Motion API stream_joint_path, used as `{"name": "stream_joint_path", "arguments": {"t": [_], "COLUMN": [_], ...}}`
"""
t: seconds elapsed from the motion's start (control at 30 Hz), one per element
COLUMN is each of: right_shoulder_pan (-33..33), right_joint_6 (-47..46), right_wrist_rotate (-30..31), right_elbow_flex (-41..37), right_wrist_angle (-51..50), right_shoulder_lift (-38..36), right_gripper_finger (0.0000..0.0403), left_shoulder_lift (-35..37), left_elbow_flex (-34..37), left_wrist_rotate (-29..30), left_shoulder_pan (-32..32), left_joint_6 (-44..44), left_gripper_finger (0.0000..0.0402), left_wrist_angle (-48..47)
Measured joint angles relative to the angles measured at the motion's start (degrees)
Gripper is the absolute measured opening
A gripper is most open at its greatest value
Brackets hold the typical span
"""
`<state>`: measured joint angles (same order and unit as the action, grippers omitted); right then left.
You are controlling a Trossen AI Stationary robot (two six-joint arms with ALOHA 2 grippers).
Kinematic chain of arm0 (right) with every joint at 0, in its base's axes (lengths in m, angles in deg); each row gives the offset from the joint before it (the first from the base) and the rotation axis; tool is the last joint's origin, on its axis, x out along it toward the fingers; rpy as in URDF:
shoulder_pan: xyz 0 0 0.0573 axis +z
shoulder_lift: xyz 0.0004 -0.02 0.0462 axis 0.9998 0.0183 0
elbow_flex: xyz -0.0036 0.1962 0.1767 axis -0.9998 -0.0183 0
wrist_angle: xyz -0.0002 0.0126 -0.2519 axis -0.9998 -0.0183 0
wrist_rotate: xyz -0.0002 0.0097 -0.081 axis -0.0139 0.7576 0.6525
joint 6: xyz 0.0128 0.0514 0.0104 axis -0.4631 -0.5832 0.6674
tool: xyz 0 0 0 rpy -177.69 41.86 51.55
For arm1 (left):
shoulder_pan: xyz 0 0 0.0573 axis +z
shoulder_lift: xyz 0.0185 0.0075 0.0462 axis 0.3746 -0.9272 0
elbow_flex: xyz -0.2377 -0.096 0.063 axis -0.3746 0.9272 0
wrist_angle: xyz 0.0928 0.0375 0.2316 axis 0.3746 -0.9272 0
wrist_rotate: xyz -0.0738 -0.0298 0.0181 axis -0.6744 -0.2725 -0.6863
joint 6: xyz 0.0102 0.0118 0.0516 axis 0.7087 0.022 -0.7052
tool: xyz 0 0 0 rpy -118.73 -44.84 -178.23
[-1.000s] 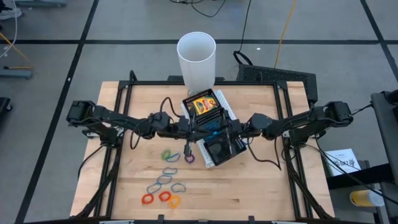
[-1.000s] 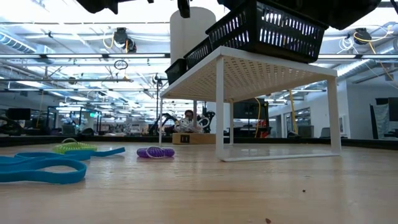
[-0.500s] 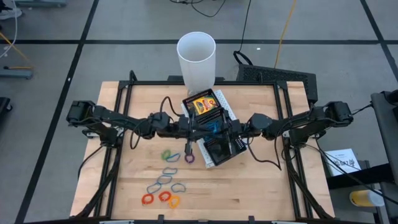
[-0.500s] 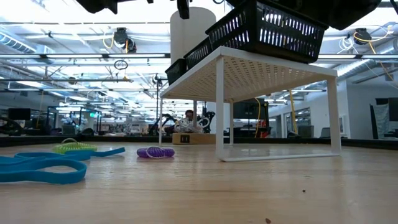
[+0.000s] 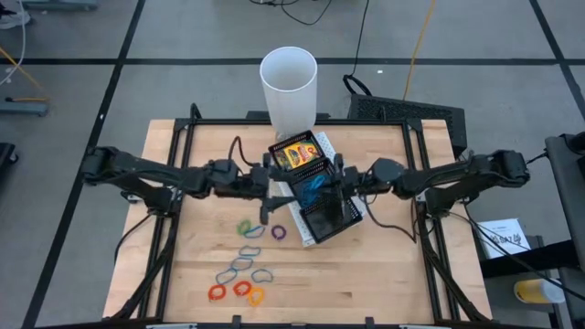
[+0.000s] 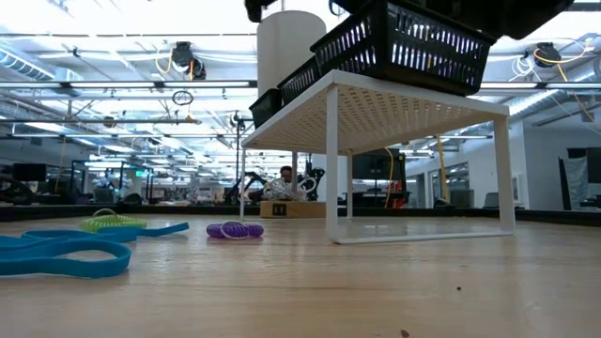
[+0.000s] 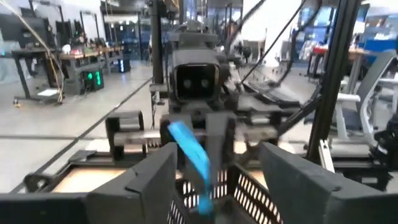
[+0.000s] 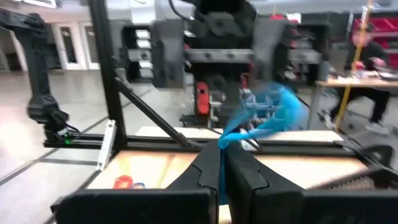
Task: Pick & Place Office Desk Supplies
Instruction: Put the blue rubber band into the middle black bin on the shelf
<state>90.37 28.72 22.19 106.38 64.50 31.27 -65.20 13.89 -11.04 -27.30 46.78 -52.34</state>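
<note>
My right gripper [image 8: 222, 163] is shut on a blue rubber band [image 8: 267, 115] above the black mesh tray [image 5: 329, 219], which stands on a white shelf riser [image 6: 376, 103]. My left gripper [image 7: 217, 186] is open, level, just left of the tray, facing the band [image 7: 193, 155] and clear of it. A yellow-and-green crayon box [image 5: 297, 153] lies in the tray's far compartment. Several rubber bands rest on the table: green and orange [image 5: 247, 227], purple [image 5: 278, 232], grey and blue [image 5: 239, 265], red and orange [image 5: 236, 291]. My right gripper pinches one end of the blue band [image 8: 225, 142] between its two fingertips. The fingers come in about level from the table's right side. The rest of the loop sticks out slack beyond the tips, lifted clear over the tray.
A tall white cup [image 5: 290, 87] stands at the far edge behind the tray. The riser's legs [image 6: 331, 164] stand on the table right of centre. Black frame rails [image 5: 174, 228] run along the table's left and right sides.
My left gripper has let go of the blue band and drawn back toward the table's left edge, rising a little. The band stays with my right gripper over the tray.
</note>
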Motion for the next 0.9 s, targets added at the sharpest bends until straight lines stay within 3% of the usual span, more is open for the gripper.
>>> {"name": "stream_joint_path", "arguments": {"t": [0.17,0.4,0.67,0.9], "right_shoulder_pan": [-4.23,-9.22,-9.08,-7.11], "right_joint_6": [-1.88,-6.57,-5.79,-1.20], "right_wrist_rotate": [-0.02,0.02,0.01,-0.07], "right_elbow_flex": [0.02,0.04,0.02,0.02], "right_wrist_angle": [-13.51,-26.95,-27.85,-27.87], "right_shoulder_lift": [-6.25,-10.27,-10.27,-9.80], "right_gripper_finger": [0.0001,0.0001,0.0011,0.0064], "left_shoulder_lift": [5.43,5.41,3.69,3.24], "left_elbow_flex": [-0.05,0.01,0.08,0.04], "left_wrist_rotate": [4.29,11.08,15.36,15.25], "left_shoulder_pan": [-0.02,0.01,0.02,0.02], "left_joint_6": [2.47,14.45,18.25,18.19], "left_gripper_finger": [0.0259,0.0249,0.0236,0.0236], "left_wrist_angle": [-18.78,-39.06,-42.06,-41.14]}}
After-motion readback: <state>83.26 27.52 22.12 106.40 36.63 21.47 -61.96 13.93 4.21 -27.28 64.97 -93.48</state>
